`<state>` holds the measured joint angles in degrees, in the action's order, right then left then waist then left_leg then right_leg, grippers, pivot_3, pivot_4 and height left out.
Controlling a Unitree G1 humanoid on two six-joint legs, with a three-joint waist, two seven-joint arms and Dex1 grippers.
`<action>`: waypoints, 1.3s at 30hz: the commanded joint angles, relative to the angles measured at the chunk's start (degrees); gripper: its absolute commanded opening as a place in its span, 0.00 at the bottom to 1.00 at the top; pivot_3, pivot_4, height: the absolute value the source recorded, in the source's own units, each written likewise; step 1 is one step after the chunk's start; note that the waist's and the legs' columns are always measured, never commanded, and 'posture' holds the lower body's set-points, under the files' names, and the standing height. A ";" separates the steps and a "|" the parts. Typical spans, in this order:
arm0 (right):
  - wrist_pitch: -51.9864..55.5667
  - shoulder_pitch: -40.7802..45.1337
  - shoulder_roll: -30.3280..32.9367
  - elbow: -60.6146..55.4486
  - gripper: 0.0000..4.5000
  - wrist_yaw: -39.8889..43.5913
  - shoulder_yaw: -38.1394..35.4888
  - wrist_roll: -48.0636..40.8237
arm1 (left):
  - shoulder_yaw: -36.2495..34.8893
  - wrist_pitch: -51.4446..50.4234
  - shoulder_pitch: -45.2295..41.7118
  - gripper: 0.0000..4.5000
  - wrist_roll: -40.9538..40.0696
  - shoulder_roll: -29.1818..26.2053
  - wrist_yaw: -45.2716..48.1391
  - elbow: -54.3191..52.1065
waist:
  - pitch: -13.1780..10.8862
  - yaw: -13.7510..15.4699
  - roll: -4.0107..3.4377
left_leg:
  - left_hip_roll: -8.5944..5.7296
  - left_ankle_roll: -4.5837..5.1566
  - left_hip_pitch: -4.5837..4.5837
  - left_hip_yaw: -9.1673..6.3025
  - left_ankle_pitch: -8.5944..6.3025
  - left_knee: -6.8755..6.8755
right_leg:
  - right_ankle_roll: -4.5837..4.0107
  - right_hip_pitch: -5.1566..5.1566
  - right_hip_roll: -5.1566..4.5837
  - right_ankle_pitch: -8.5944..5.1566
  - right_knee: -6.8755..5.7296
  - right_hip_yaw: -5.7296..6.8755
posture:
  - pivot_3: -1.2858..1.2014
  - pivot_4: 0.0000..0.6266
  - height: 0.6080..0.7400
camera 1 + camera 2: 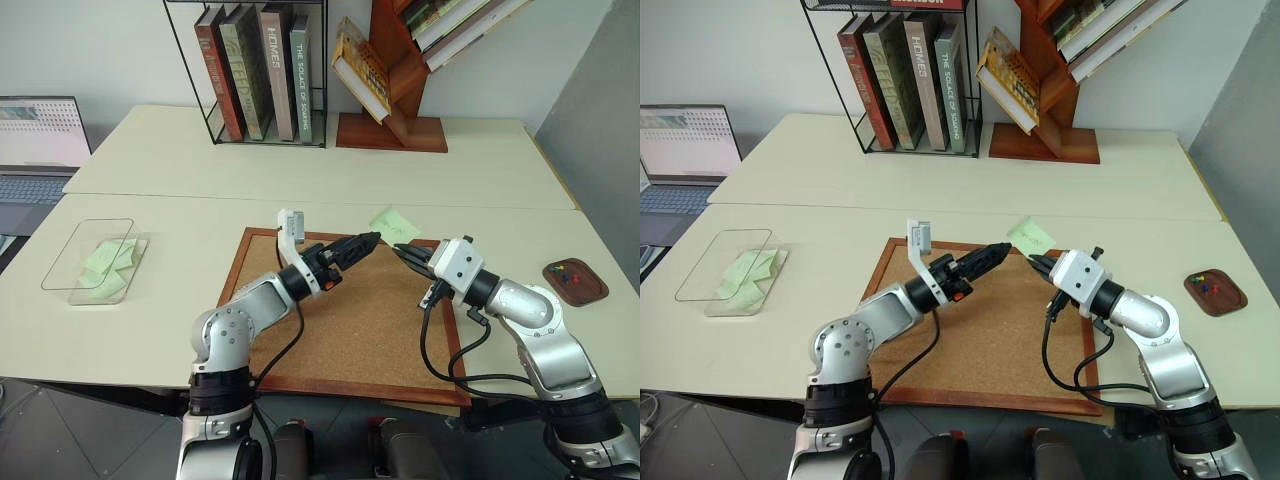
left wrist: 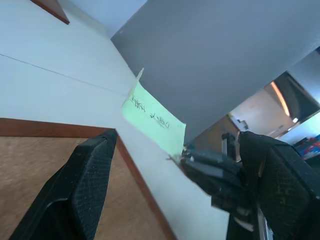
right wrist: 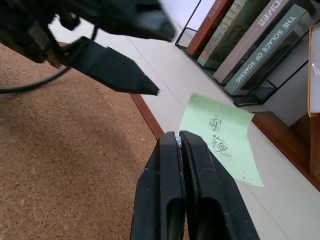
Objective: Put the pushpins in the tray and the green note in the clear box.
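The left gripper (image 1: 368, 240) hangs above the cork board (image 1: 340, 330) with its two black fingers spread apart and nothing between them; in the right wrist view the same fingers show as two separated dark points over the cork. Facing it from the other side, the right gripper (image 1: 405, 256) has its fingers pressed flat together, and the left wrist view shows their tips pinching the lower corner of the green note (image 1: 394, 226). The note, with dark handwriting on it, stands up and away from the right fingertips, just past the board's wooden frame and over the pale table (image 1: 180, 170). The left gripper's tips point toward the note and stop just short of it, not touching.

Well off to the left gripper's outer side, near the table's edge, lies the clear box (image 1: 62, 262), with pale green sheets (image 1: 108, 262) already inside it. Well out beyond the right arm, at the opposite edge of the table, sits the tray (image 1: 590, 290), a small dark brown dish; small coloured specks inside it are the pushpins (image 1: 571, 272), a red head among them, too small to tell more.

Beyond both grippers, at the far side of the table, a wire rack of books (image 1: 255, 70) and a slanted wooden bookshelf (image 1: 400, 90) stand side by side
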<state>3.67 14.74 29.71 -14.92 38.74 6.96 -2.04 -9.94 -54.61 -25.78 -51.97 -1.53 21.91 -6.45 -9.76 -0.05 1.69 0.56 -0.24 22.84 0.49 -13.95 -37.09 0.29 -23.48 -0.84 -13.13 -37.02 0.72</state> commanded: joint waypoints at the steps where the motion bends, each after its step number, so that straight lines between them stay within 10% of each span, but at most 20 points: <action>1: -0.67 1.14 0.60 -2.83 0.00 0.30 -0.20 0.17 | 1.11 1.45 -3.43 0.91 0.06 0.41 1.85 3.30 | -0.01 -0.05 0.01 | 0.00 0.00 0.00 0.01 0.00 0.00 | 0.00 0.00 0.01 0.00 0.00 -0.01 | 0.52 0.24 1.00; 10: 0.39 1.49 0.56 -3.94 0.00 0.36 0.75 0.53 | 1.40 4.55 -8.43 0.91 1.19 3.70 2.43 11.59 | -0.01 0.03 0.02 | 0.00 -0.01 0.01 0.02 0.00 0.01 | 0.00 -0.01 0.02 0.00 0.02 -0.03 | 0.52 0.24 1.00; 32: -0.41 1.26 0.67 -4.13 0.00 1.32 0.69 0.29 | 2.40 5.34 -8.02 0.04 1.48 3.65 6.23 11.26 | -0.02 -0.01 0.03 | 0.00 -0.01 0.01 0.02 0.01 0.01 | 0.00 -0.01 0.02 0.00 0.02 -0.03 | 0.52 0.24 1.00; 39: -1.70 0.88 0.55 -4.56 0.00 1.26 0.06 -0.20 | 3.12 7.83 -7.58 0.01 3.62 3.20 6.34 11.57 | -0.02 -0.02 0.03 | 0.00 -0.01 0.01 0.02 0.01 0.01 | 0.00 -0.01 0.02 0.00 0.01 -0.03 | 0.52 0.24 1.00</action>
<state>3.67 15.19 30.05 -16.62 39.97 8.13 -1.39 -6.93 -48.46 -33.11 -48.98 1.48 28.00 6.98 -9.78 -0.07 1.72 0.56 -0.25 22.85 0.50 -13.95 -37.08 0.29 -23.48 -0.82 -13.13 -37.01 0.69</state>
